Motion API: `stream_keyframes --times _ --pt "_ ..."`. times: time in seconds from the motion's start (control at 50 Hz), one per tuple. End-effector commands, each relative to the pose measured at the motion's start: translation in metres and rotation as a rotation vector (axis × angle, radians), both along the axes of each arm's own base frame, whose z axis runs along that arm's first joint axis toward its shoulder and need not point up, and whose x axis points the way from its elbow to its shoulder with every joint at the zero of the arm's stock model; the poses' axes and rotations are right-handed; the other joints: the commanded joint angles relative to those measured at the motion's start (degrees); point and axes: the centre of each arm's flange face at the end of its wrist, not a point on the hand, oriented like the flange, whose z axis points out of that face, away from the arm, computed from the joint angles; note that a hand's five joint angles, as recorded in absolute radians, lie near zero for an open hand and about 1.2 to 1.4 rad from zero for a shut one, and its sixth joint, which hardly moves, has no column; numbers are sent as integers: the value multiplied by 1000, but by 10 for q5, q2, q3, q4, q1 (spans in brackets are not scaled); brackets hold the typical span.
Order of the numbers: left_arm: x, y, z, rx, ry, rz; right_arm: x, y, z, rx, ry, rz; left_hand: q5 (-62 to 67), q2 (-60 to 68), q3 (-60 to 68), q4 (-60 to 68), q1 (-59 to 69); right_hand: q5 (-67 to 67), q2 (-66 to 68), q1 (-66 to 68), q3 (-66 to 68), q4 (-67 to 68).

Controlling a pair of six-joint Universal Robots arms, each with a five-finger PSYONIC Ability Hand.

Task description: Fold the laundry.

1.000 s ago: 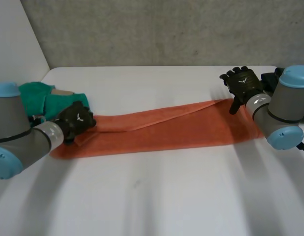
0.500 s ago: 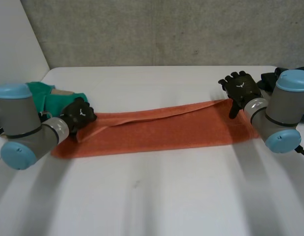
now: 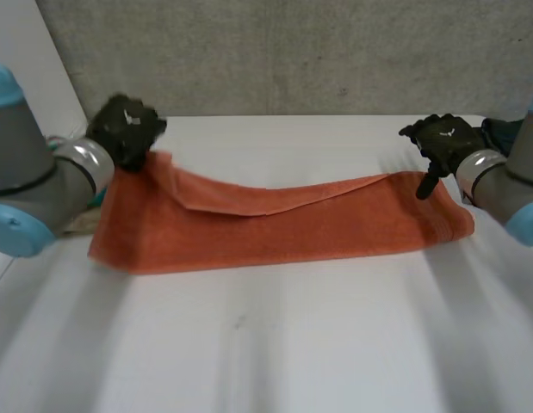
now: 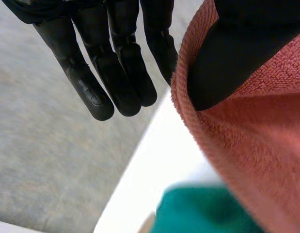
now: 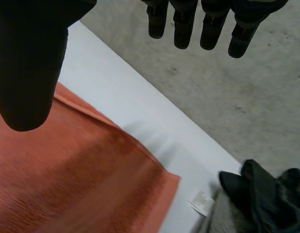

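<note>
1. The orange towel (image 3: 283,228) lies lengthwise on the table (image 3: 275,344), with only a narrow flap turned over. I judge the folding barely begun.
2. My left hand (image 3: 127,129) pinches its far left corner, raised.
3. My right hand (image 3: 443,138), fingers straight, holds nothing at the right end.

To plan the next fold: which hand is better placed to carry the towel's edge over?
Left. The left hand holds the orange towel by its far corner, lifted off the table. The right hand is open over the other end, gripping nothing.
</note>
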Motion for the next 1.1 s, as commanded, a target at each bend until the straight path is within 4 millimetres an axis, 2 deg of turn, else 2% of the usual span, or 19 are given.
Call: stream_keyframes --times 0.02,0.22,0.38,0.4,0.44,0.46,0.48,0.52,0.6,0.62,0.68,0.7,0.78,0.8,0.86,0.96,1.06,1.08,1.1 --pt "-14 54 73 11 312 -76 15 5 23 119 -109 162 134 118 121 115 148 -22 -18 -23 -15 -14" --pt "3 112 134 -98 469 -128 42 -5 -3 138 -126 240 134 118 121 115 148 -22 -18 -23 -15 -14" --pt "15 139 161 -195 590 -227 70 3 -29 159 -142 312 134 118 121 115 148 -22 -18 -23 -15 -14" --pt "16 140 163 -199 600 -233 72 2 -32 156 -144 313 134 118 121 115 148 4 9 3 11 12" --pt "18 143 167 -218 614 -244 73 -2 -33 131 -148 304 134 118 121 115 148 208 213 208 216 217" --pt "19 141 167 -222 622 -245 73 -10 -30 75 -159 283 134 118 121 115 148 509 514 509 517 518" --pt "20 139 167 -223 626 -242 72 -16 -25 35 -166 265 134 118 121 115 148 671 676 670 678 679" --pt "23 131 164 -220 627 -224 71 -25 -16 -36 -188 221 134 118 121 115 148 678 682 677 685 686" --pt "31 92 141 -170 612 -143 56 -47 34 -255 -250 99 134 118 121 115 148 678 682 677 685 686" --pt "34 75 134 -159 607 -113 50 -50 66 -360 -282 63 134 118 121 115 148 678 682 677 685 686" --pt "39 48 128 -155 613 -65 44 -47 112 -508 -322 31 134 118 121 115 148 678 682 677 685 686" --pt "41 31 128 -165 619 -33 42 -40 139 -585 -347 27 134 118 121 115 148 678 682 677 685 686" --pt "40 -1 134 -205 642 24 38 -20 190 -715 -381 66 134 118 121 115 148 678 682 677 685 686" --pt "38 -6 136 -211 652 32 37 -17 196 -728 -383 74 134 118 121 115 148 678 682 677 685 686" --pt "30 -15 143 -211 678 53 36 -4 204 -727 -388 77 134 118 121 115 148 678 682 677 685 686" --pt "26 -24 140 -163 714 89 25 7 199 -679 -365 58 134 118 121 115 148 678 682 677 685 686" --pt "28 -28 126 -106 727 123 15 13 162 -530 -300 44 134 118 121 115 148 678 682 677 685 686" --pt "28 -29 117 -82 724 135 13 18 142 -447 -271 50 134 118 121 115 148 678 682 677 685 686" --pt "29 -31 112 -67 719 142 13 22 132 -405 -258 57 134 118 121 115 148 678 682 677 685 686"
